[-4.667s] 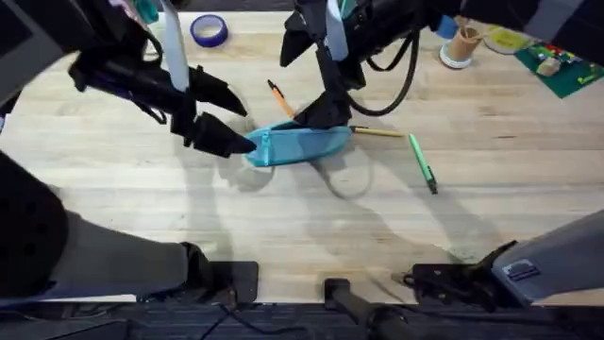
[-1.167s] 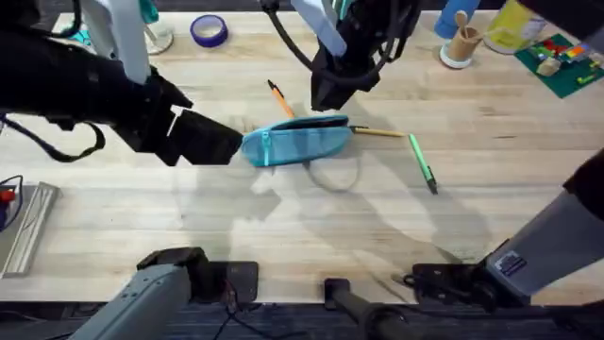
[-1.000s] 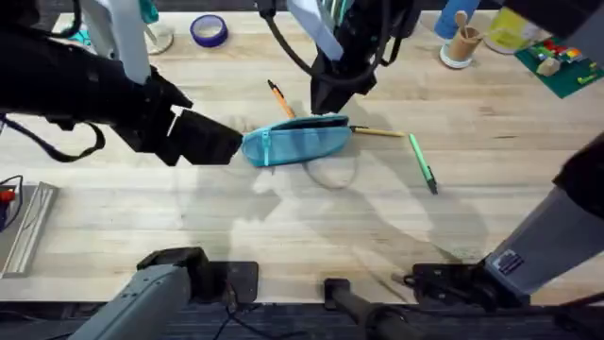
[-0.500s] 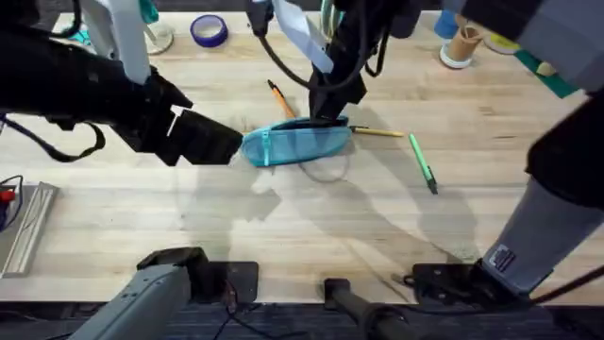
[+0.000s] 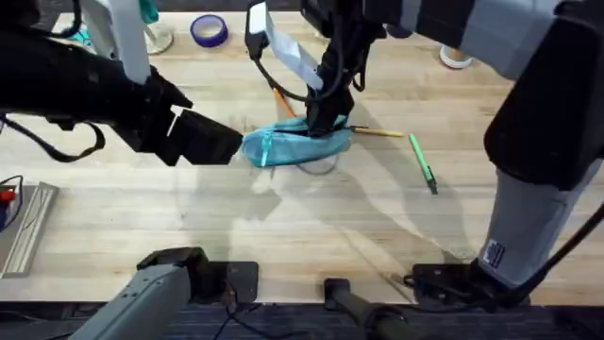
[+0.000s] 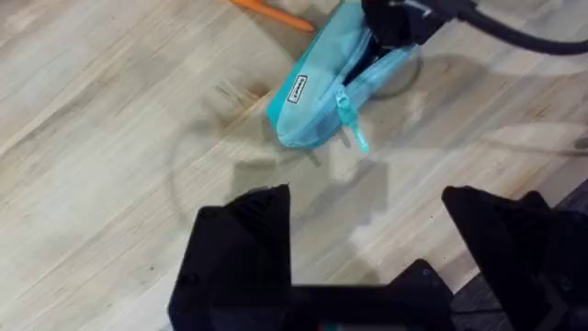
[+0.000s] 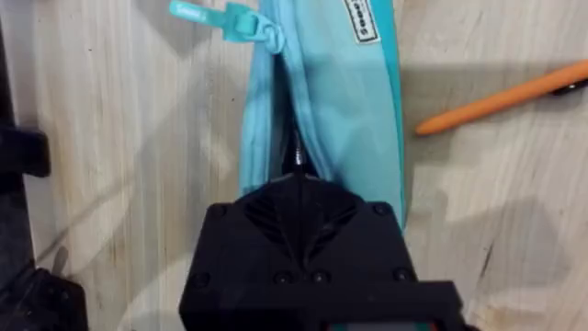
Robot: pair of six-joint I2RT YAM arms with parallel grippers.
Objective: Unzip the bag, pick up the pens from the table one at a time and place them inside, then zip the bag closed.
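Note:
The teal bag [image 5: 288, 146] lies mid-table, its zipper open and the pull tab [image 6: 352, 131] at the end towards my left gripper. My right gripper [image 5: 326, 121] is shut, its tips pushed into the bag's [image 7: 354, 83] opening near the far end, with the lips spread around them. Just short of the bag's [image 6: 317, 87] near end, my left gripper [image 6: 367, 221] stands open and holds nothing. An orange pen [image 5: 276, 97] lies just behind the bag, a yellow pen [image 5: 379, 132] at its right end, and a green pen [image 5: 422, 162] further right.
A purple tape roll [image 5: 209, 29] sits at the back left, and a cup [image 5: 453, 59] at the back right. A metal piece [image 5: 24, 227] lies at the left edge. The light wooden table [image 5: 302, 236] has free room in front of the bag.
My right gripper has come down from above the bag into its opening, and the bag's right end has bunched up. The left arm has risen and the pens have not moved.

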